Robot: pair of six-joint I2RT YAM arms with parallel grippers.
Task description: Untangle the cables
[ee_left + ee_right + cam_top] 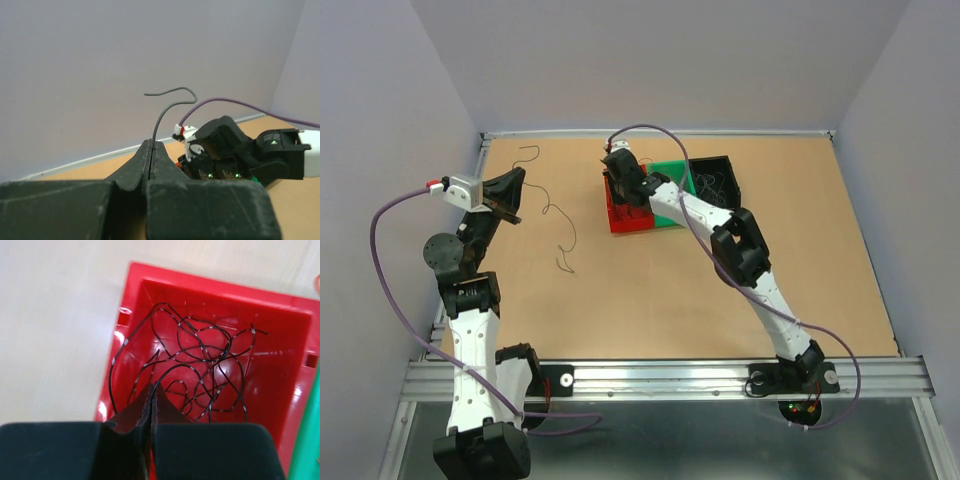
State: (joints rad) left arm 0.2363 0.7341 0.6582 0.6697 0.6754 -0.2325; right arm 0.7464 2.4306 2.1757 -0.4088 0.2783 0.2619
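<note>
Now, the separating step: the left end effector (151,145), closed, holds a grey cable (156,122) up. The right end effector (151,390) is closed on a black cable (175,366) in the red bin (145,295) — next, lift it slowly.

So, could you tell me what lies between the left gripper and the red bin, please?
One thin, curly dark wire on otherwise bare table, seen in the top external view, between left gripper and red bin.

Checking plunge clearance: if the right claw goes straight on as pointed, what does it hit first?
The black wires in the red bin, right ahead; bin floor behind them, depth unclear.
</note>
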